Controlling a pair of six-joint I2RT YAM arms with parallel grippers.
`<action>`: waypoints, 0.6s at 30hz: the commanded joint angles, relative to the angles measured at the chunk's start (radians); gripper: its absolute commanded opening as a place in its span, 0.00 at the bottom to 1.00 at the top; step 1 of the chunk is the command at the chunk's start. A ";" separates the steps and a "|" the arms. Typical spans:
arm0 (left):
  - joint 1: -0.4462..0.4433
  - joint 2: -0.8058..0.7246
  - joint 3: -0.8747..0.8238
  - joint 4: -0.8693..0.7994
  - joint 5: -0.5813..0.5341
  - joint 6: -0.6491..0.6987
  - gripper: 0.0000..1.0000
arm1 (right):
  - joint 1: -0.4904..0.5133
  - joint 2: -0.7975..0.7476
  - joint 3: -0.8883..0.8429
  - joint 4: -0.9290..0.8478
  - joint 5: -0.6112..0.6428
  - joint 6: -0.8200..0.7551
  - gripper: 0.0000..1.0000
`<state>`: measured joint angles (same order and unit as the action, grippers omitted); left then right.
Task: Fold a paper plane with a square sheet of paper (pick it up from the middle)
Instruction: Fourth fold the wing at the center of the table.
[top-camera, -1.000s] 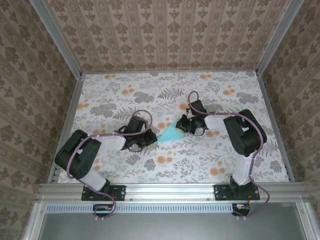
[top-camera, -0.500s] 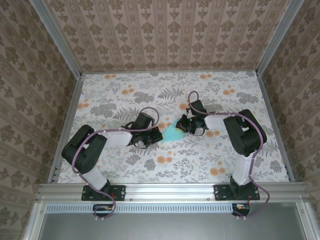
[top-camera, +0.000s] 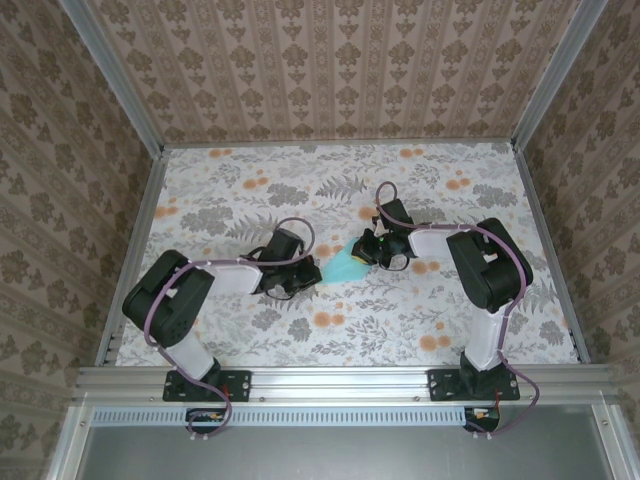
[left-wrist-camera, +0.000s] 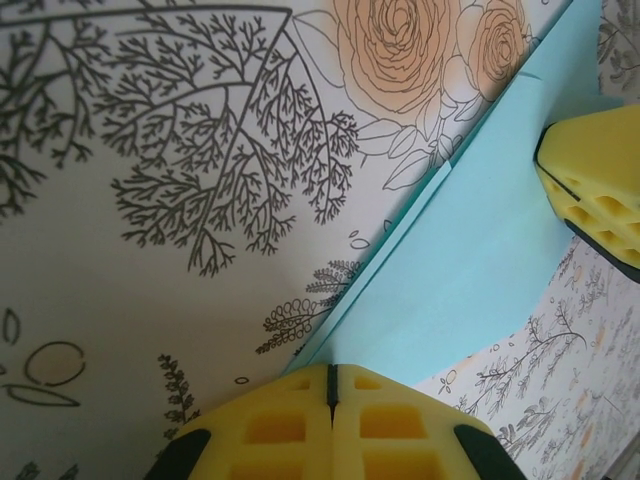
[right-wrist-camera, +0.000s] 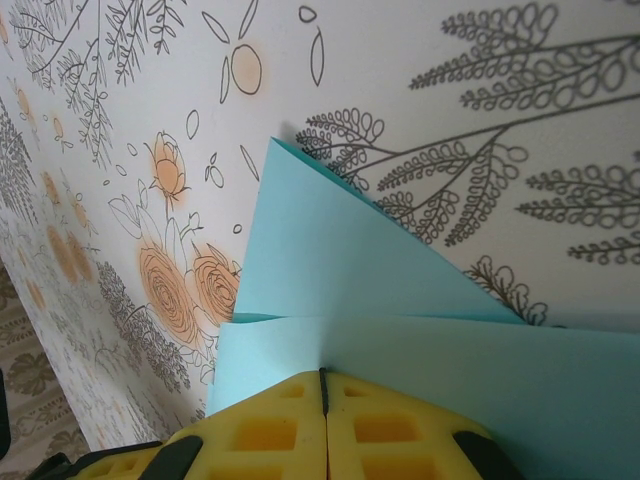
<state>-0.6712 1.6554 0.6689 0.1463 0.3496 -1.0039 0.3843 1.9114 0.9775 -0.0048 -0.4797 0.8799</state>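
Free tabletop all around; walls beyond.

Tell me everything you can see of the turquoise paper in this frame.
The sheet of paper is thin, plain turquoise, folded into a pointed, layered shape with crisp creases. It is at mid-table, over the floral tablecloth. The left gripper presses on its narrow tip, the right gripper on its wide end, both shut.

Smooth matt paper sheet, spongy yellow pads on left hand, matt table cover
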 joint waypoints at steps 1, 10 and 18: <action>0.031 0.009 -0.081 -0.107 -0.062 -0.025 0.00 | -0.011 0.112 -0.053 -0.205 0.177 -0.021 0.07; 0.081 -0.123 -0.080 -0.153 -0.030 0.026 0.00 | -0.012 0.109 -0.046 -0.223 0.182 -0.031 0.07; 0.043 -0.117 0.064 -0.089 0.071 0.094 0.00 | -0.011 0.093 -0.036 -0.222 0.173 -0.033 0.07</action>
<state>-0.6144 1.5341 0.6708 0.0460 0.3763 -0.9604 0.3843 1.9152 0.9916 -0.0238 -0.4828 0.8631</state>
